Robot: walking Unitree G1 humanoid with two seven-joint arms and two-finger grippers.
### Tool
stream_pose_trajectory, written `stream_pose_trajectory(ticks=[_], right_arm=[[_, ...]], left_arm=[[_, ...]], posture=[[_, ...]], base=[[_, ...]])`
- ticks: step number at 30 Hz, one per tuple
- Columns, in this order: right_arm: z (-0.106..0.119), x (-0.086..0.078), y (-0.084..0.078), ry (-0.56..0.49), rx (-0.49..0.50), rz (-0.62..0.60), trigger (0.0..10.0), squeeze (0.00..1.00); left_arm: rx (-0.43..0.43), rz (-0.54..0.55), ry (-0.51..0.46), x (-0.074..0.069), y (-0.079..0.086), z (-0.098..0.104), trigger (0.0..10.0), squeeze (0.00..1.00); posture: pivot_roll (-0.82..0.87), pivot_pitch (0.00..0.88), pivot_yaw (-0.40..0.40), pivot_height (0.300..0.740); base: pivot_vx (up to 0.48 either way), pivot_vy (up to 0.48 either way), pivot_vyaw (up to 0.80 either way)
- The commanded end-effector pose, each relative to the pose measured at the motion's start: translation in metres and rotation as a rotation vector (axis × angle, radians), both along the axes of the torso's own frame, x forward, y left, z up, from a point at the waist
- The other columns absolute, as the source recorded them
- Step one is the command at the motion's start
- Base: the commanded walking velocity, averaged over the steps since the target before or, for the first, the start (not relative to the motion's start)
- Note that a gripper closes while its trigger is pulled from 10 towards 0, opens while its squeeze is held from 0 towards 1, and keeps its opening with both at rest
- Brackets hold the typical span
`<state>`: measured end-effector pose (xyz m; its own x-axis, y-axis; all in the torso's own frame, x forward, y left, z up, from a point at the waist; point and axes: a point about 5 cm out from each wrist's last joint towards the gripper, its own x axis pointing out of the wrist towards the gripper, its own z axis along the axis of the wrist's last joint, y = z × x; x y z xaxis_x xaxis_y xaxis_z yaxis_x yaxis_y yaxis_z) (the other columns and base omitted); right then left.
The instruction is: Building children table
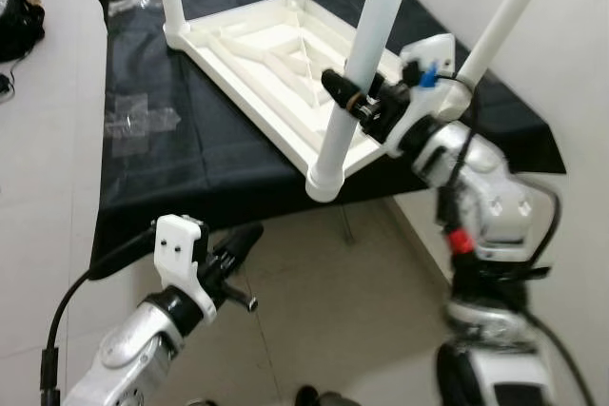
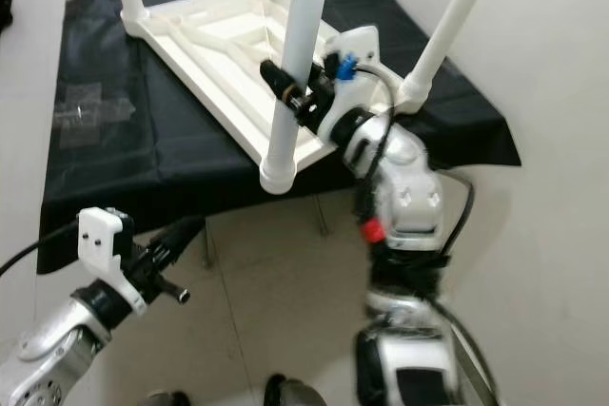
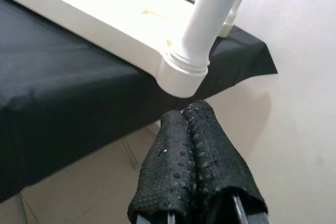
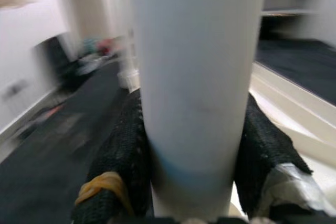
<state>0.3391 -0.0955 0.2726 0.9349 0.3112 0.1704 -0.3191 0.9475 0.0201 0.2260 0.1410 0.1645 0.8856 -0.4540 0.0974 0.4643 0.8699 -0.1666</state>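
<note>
While the upturned white children's table (image 1: 276, 64) lies on the black-draped worktop (image 1: 171, 140), its near corner jutting past the front edge, the right gripper (image 1: 344, 90) clamps the near table leg (image 1: 366, 64) between both fingers. Below that edge, the left gripper (image 3: 191, 124) hangs pressed together, holding nothing.

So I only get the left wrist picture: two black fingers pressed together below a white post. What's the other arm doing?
Observer: The right gripper is clamped around the near table leg, partway up.
Operator: What's the post part of?
Observer: An upturned white children's table, four legs pointing up.
Operator: Resting on what?
Observer: A black cloth over a work table; the near corner overhangs its edge.
Operator: And my arm?
Observer: The left gripper hangs low, below that edge.
</note>
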Motion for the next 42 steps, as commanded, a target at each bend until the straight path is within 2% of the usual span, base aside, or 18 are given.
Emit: stream_pose_trajectory(ticks=[1,5,6,7,8,11,14,15,17,23,29,31,32,33,38,39,40,42], right_arm=[[-0.053,0.010,-0.001,0.251,-0.015,-0.169,0.0,0.00],[-0.040,0.023,0.021,0.230,0.021,-0.150,0.0,0.00],[-0.036,0.024,0.021,0.230,0.015,-0.137,4.9,0.00],[-0.036,0.024,0.021,0.230,0.015,-0.137,4.9,0.00],[-0.034,0.024,0.020,0.233,0.008,-0.131,9.4,0.00],[-0.026,0.023,0.018,0.212,0.043,-0.090,10.0,0.00],[-0.011,0.020,0.012,0.120,0.084,0.057,10.0,0.00],[-0.003,0.017,0.006,0.055,0.102,0.162,10.0,1.00],[-0.003,0.017,0.006,0.055,0.102,0.162,10.0,1.00],[0.015,0.013,-0.028,-0.106,-0.041,0.499,10.0,1.00],[0.032,0.020,-0.048,-0.102,-0.108,0.690,10.0,1.00],[0.036,0.020,-0.055,-0.083,-0.169,0.777,10.0,0.19],[0.036,0.020,-0.055,-0.083,-0.169,0.777,10.0,0.19],[0.037,0.020,-0.059,-0.083,-0.198,0.803,10.0,0.00],[0.049,0.025,-0.066,-0.112,-0.221,0.846,10.0,0.00],[0.053,0.026,-0.066,-0.124,-0.218,0.869,7.9,0.00],[0.056,0.027,-0.067,-0.131,-0.212,0.899,0.0,0.00],[0.058,0.027,-0.067,-0.134,-0.209,0.920,0.0,0.00]], left_arm=[[0.021,0.005,0.022,0.002,0.003,-0.008,10.0,0.00],[0.028,0.014,0.027,0.007,0.005,-0.012,10.0,0.00],[0.028,0.015,0.027,0.008,0.006,-0.012,10.0,0.00],[0.028,0.015,0.027,0.008,0.006,-0.012,10.0,0.00],[0.027,0.016,0.027,0.008,0.006,-0.012,10.0,0.00],[0.026,0.016,0.026,0.008,0.006,-0.011,10.0,0.00],[0.022,0.014,0.024,0.007,0.005,-0.009,10.0,0.00],[0.019,0.012,0.022,0.006,0.005,-0.008,10.0,0.00],[0.019,0.012,0.022,0.006,0.005,-0.008,10.0,0.00],[0.017,0.005,0.010,-0.002,0.003,-0.002,10.0,0.00],[0.020,0.002,0.006,-0.007,0.002,0.000,10.0,0.00],[0.022,0.003,0.008,-0.009,0.002,0.001,10.0,0.00],[0.022,0.003,0.008,-0.009,0.002,0.001,10.0,0.00],[0.022,0.004,0.008,-0.010,0.002,0.002,10.0,0.00],[0.026,0.005,0.013,-0.013,0.003,0.003,10.0,0.00],[0.027,0.005,0.014,-0.013,0.003,0.003,10.0,0.00],[0.028,0.004,0.017,-0.014,0.003,0.003,10.0,0.00],[0.029,0.004,0.019,-0.014,0.003,0.003,10.0,0.00]], posture=[[0.01,0.176,-0.096,0.740],[0.00,0.159,-0.087,0.740],[0.00,0.160,-0.083,0.740],[0.00,0.160,-0.083,0.740],[0.00,0.161,-0.082,0.740],[-0.01,0.169,-0.083,0.740],[-0.01,0.190,-0.080,0.740],[0.00,0.199,-0.082,0.740],[0.00,0.199,-0.082,0.740],[0.01,0.238,-0.083,0.740],[0.03,0.262,-0.085,0.740],[0.04,0.276,-0.087,0.740],[0.04,0.276,-0.087,0.740],[0.04,0.277,-0.088,0.740],[0.05,0.282,-0.083,0.740],[0.05,0.284,-0.081,0.740],[0.05,0.281,-0.081,0.740],[0.05,0.281,-0.081,0.740]], base=[[0.000,0.000,0.00],[0.000,0.000,0.00],[0.000,0.000,0.00],[0.000,0.000,0.00],[0.000,0.000,0.00],[0.000,0.000,0.00],[0.000,0.000,0.00],[0.000,0.000,0.00],[0.000,0.000,0.00],[0.000,0.000,0.00],[0.000,0.000,0.00],[0.000,0.000,0.00],[0.000,0.000,0.00],[0.000,0.000,0.00],[0.000,0.000,0.00],[0.000,0.000,0.00],[0.000,0.000,0.00],[0.000,0.000,0.00]])
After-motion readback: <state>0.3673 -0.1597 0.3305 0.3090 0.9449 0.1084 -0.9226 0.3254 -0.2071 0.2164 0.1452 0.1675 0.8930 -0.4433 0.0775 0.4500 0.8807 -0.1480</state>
